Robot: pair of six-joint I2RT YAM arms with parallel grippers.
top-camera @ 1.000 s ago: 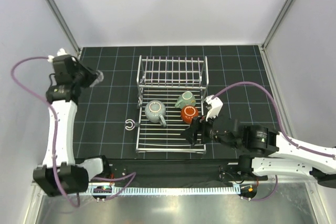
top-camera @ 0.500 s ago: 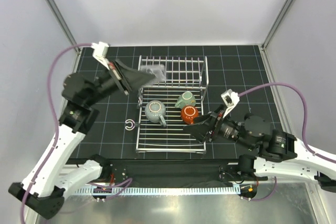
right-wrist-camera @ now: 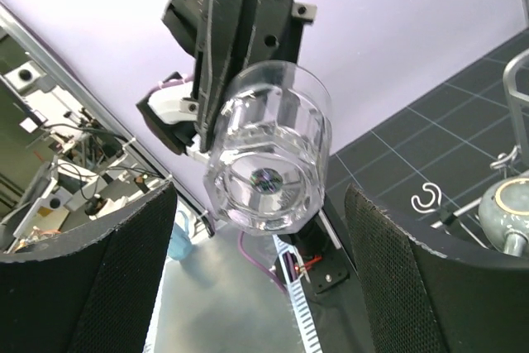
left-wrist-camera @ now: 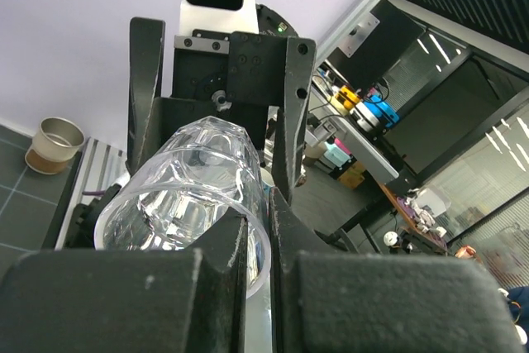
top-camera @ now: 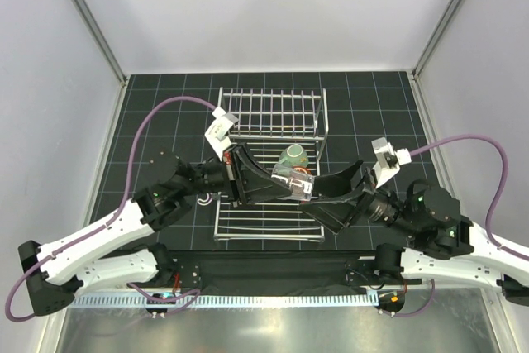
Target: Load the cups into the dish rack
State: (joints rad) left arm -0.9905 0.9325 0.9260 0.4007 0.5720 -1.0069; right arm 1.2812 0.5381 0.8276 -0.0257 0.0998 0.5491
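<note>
- Glass is the thing to watch: we see it in the air above the rack, lying on its side between the 2 arms.
- The left gripper is clamped on the wall of the glass at its open mouth, so that end is taken.
- The long axis of the glass runs from one gripper to the other. In the right wrist view the thick base points straight at the right gripper.
- The right gripper carries nothing, and its jaws are spread wide with 1 finger on each side of the base. We see no contact, and we cannot tell how far the base sits inside the jaws.
- We judge this to be a handover. The right gripper is the nearer free hand, and it would need to slide along that axis and close across the base half.
- Room is tight lengthways. Only the stretch of glass beyond the left fingers is free to grasp.
- Below, the mint mug and the grey-green mug already sit on the rack's rods.
- Bare rods show at the rack's near edge, and the barred upright closes off the far side.
- A white hook lies on the table just beside the rack.
</note>
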